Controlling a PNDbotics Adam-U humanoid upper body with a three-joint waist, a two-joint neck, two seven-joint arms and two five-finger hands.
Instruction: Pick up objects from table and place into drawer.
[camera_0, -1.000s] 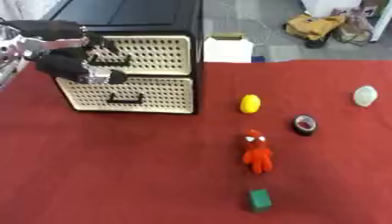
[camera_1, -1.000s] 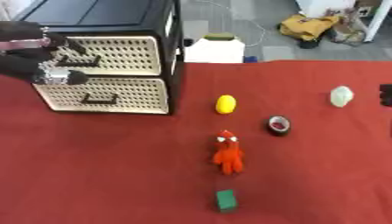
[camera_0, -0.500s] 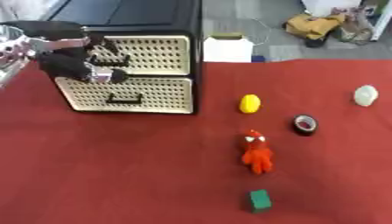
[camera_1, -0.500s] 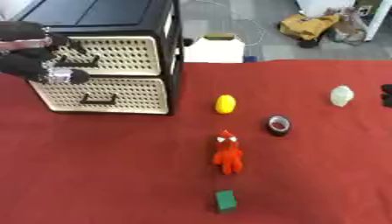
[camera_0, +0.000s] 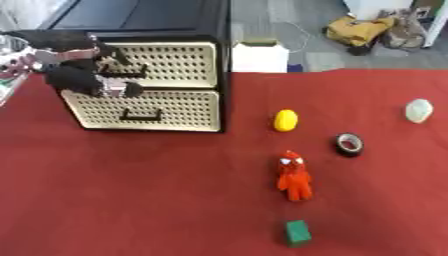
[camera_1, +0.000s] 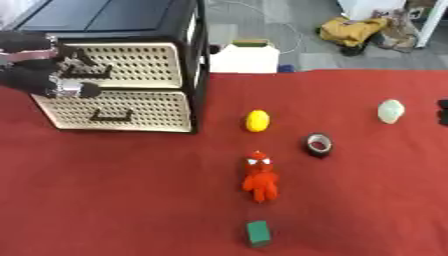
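Red cloth covers the surface (camera_0: 131, 200). At ten o'clock, the left hand (camera_0: 83, 77) curls its fingers at the upper drawer (camera_0: 171, 62) of a black-framed cream perforated drawer cabinet (camera_0: 149, 85); whether it grips the handle, I cannot tell. A yellow oval (camera_0: 285, 120), black tape roll (camera_0: 349, 144), red figure (camera_0: 294, 175), green block (camera_0: 297, 233) and pale lump (camera_0: 419, 110) lie toward three o'clock.

place: lab or workshop | signs: red-cloth table (camera_0: 131, 200); grey floor (camera_0: 289, 20) strewn with cables, bags
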